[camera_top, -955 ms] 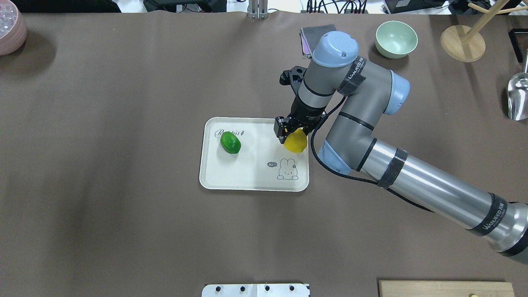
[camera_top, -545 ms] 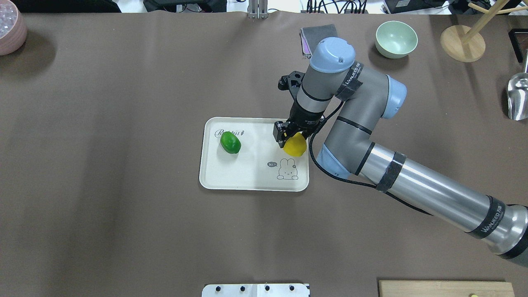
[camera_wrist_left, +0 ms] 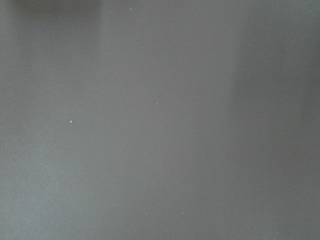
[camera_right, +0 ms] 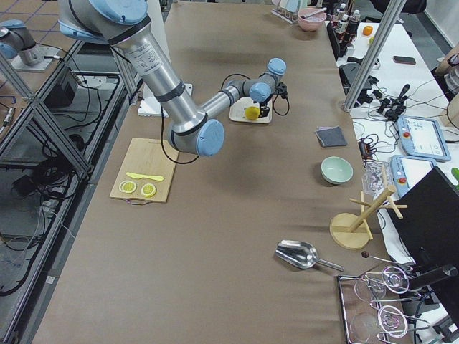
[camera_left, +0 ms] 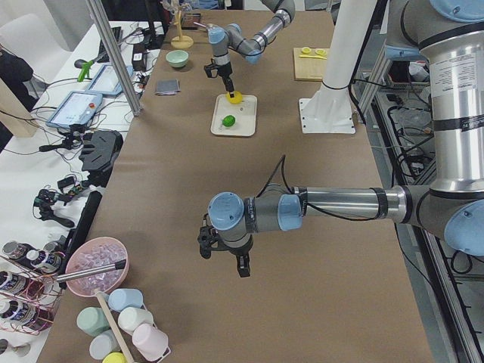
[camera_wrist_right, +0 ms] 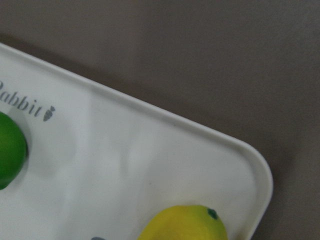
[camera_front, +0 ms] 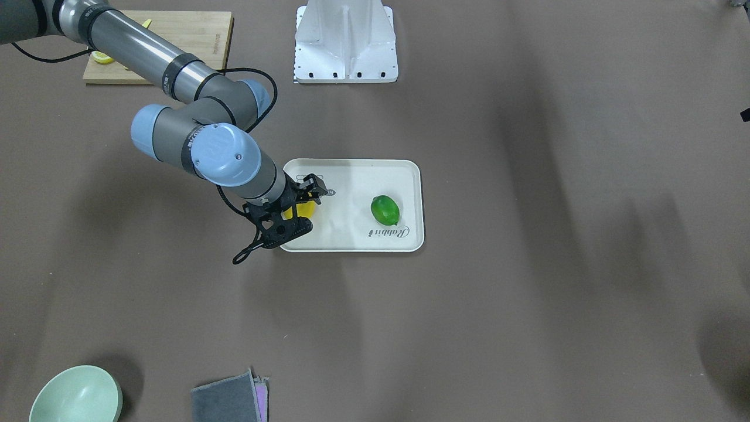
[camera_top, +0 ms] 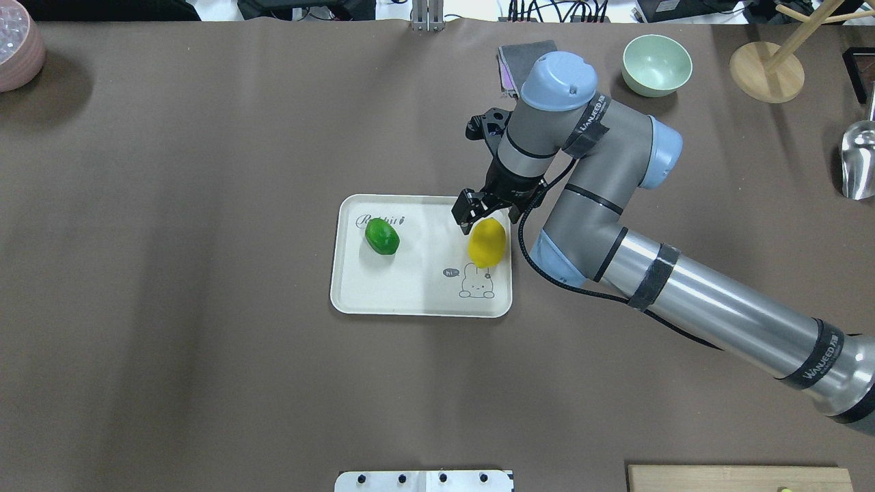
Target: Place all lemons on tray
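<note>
The yellow lemon (camera_top: 487,243) lies free on the cream tray (camera_top: 410,290), near its right edge above the small animal drawing. The green lemon (camera_top: 381,238) lies on the tray's left part by the "Rabbit" script. My right gripper (camera_top: 482,213) is open and empty, just above and behind the yellow lemon, apart from it. In the right wrist view the yellow lemon (camera_wrist_right: 185,222) and the green lemon (camera_wrist_right: 10,150) show at the tray's (camera_wrist_right: 150,150) corner. My left gripper (camera_left: 223,257) hangs over bare table far from the tray; I cannot tell whether it is open or shut.
A green bowl (camera_top: 657,65), a folded grey cloth (camera_top: 523,58), a wooden stand (camera_top: 765,72) and a metal scoop (camera_top: 859,160) lie at the far right. A pink bowl (camera_top: 17,51) is far left. A wooden cutting board (camera_front: 176,35) holds lemon slices.
My right gripper has opened and let go of the yellow lemon. The lemon now lies on the tray. The green lemon has not moved.
</note>
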Tool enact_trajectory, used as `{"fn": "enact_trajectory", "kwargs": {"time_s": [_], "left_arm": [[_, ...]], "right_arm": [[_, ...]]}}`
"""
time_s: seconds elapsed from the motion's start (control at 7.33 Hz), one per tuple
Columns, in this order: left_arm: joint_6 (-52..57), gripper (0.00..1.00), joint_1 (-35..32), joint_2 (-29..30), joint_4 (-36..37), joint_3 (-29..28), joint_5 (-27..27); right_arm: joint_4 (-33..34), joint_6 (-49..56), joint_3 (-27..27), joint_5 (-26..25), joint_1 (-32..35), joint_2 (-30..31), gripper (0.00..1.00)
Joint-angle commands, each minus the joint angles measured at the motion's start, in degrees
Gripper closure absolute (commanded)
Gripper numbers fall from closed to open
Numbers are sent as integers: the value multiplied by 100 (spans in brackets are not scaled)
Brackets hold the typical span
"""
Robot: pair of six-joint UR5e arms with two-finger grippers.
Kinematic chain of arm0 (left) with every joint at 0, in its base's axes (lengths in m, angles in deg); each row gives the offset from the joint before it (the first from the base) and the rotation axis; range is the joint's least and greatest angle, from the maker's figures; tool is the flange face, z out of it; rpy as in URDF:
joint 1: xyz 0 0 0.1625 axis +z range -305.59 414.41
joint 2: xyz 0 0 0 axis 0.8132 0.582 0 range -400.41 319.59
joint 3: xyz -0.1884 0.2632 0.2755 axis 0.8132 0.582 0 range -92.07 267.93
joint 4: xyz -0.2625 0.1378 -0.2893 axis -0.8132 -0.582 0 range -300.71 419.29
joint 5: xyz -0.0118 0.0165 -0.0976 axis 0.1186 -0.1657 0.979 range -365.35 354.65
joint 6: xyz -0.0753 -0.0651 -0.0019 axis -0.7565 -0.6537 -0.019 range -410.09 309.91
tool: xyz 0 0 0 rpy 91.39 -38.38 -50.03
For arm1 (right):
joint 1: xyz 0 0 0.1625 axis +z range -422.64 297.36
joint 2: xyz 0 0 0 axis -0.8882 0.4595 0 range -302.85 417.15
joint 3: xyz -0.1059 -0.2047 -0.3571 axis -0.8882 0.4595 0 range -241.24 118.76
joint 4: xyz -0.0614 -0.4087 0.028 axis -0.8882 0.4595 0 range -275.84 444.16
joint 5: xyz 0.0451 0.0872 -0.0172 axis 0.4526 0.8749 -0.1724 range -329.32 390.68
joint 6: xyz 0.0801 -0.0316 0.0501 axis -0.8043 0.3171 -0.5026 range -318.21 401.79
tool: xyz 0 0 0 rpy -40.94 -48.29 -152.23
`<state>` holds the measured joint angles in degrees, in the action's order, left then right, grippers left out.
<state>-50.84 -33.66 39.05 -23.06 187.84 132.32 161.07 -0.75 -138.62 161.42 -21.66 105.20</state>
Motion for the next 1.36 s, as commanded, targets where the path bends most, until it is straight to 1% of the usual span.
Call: {"fn": "enact_trajectory", "kwargs": {"time_s": [0.0,0.14,0.27,0.41,0.55,0.82,0.95,1.09,1.23], "left_arm": [[582,2,-17,26,43,20,-361],[575,2,-26,44,60,20,-381],[532,2,-26,44,60,-15,-390],[505,2,-26,53,130,-24,-390],[366,2,-26,149,148,-59,-390],[197,2,-26,333,306,-76,-390],[180,2,-26,482,507,-76,-381],[171,2,-26,640,578,-207,-390],[188,2,-26,676,579,-234,-390]], "right_arm": [[0,18,-75,327,478,38,0],[0,166,-197,469,724,177,0],[0,664,-372,557,892,518,0],[8,1286,-505,758,1224,861,0],[9,1580,-854,978,1428,1326,0],[0,2028,-1715,936,1552,2363,0],[0,2179,-2224,857,1597,2985,0],[8,2441,-2638,683,1771,3505,0],[9,2461,-2938,594,2060,3971,0]]}}
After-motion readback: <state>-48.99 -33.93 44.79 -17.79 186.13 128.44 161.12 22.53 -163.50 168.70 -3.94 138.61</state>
